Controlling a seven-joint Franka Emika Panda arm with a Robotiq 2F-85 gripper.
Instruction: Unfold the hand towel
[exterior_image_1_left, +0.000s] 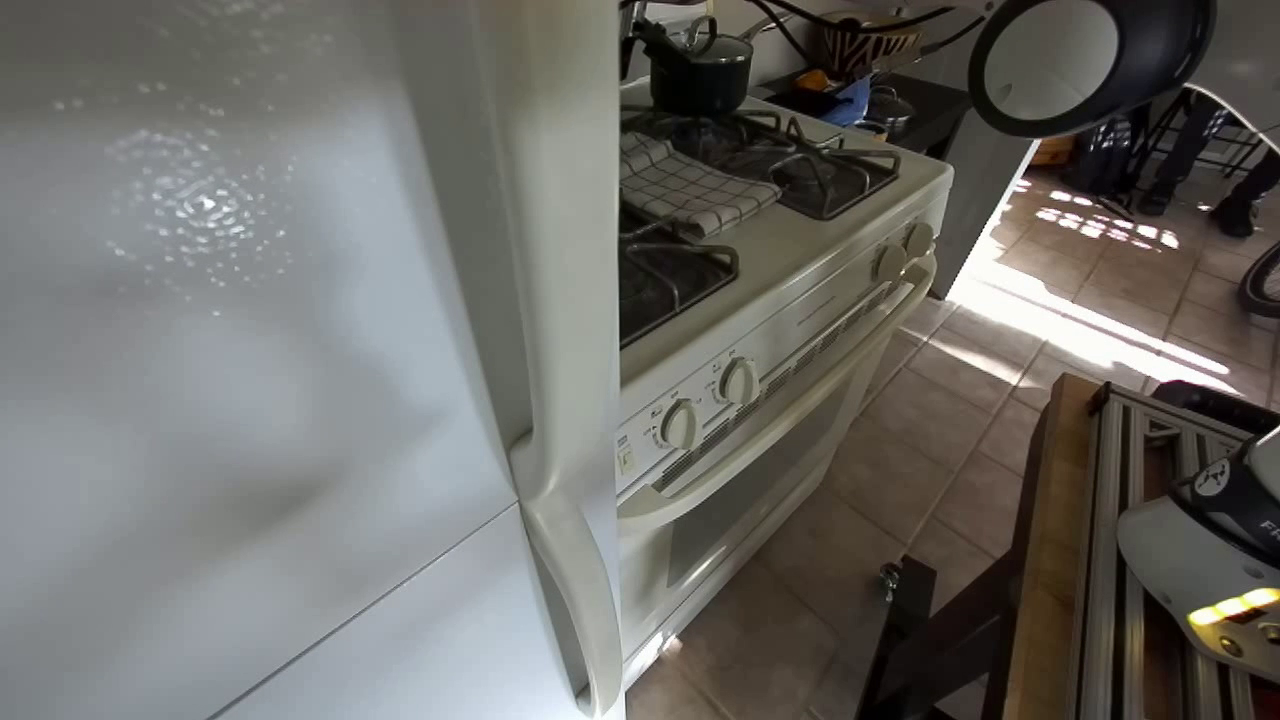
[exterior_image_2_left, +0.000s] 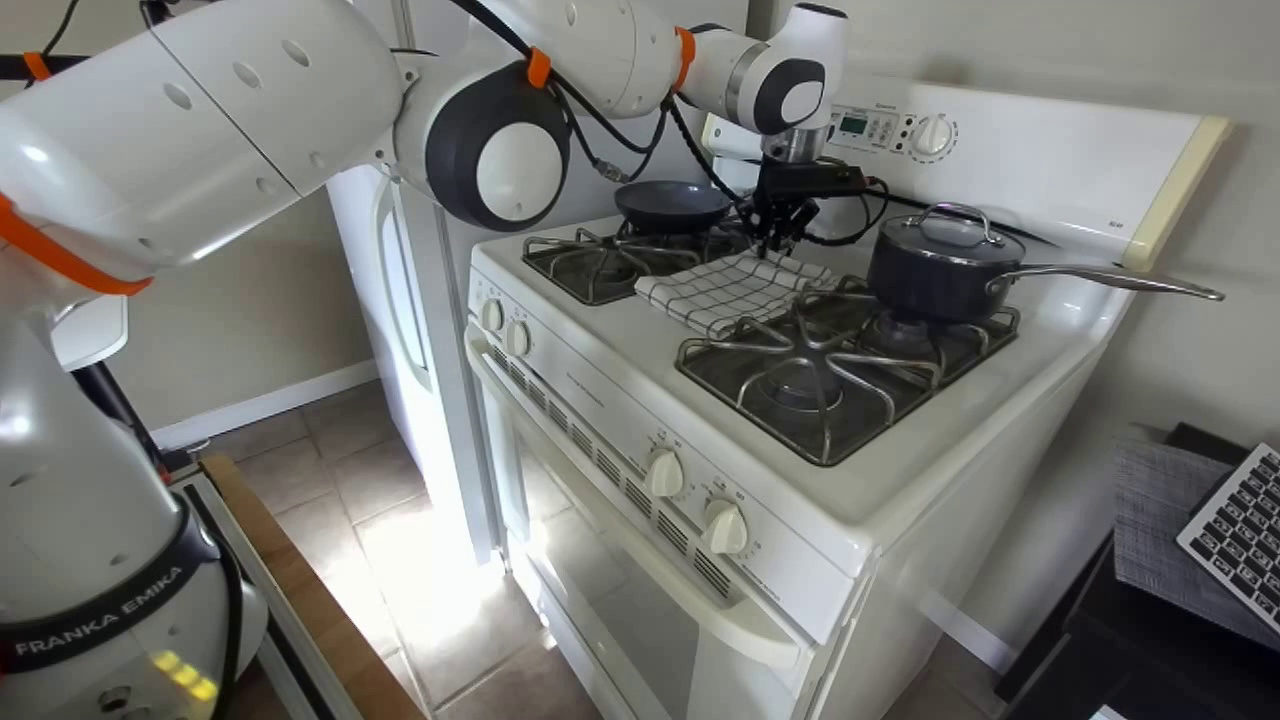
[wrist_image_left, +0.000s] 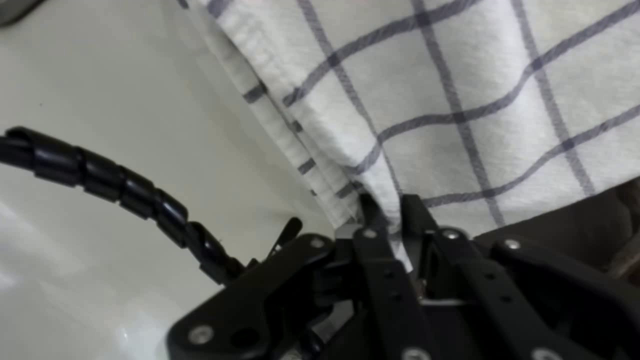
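End effector (wrist_image_left: 391, 207) points down, pinching the hand towel (wrist_image_left: 450, 100), arm (exterior_image_2_left: 515, 175) extended over the stove (exterior_image_2_left: 640, 400).

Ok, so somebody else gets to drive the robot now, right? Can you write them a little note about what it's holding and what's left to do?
Gripper: shut, pinching the hand towel near a corner.
Where things are: most of the towel lies across the middle of the stovetop, with a pan and a lidded pot off to either side.
Done: the towel is gripped.
Left: unfolding. Layers show along its edge in the wrist view, so open it out, then let go.
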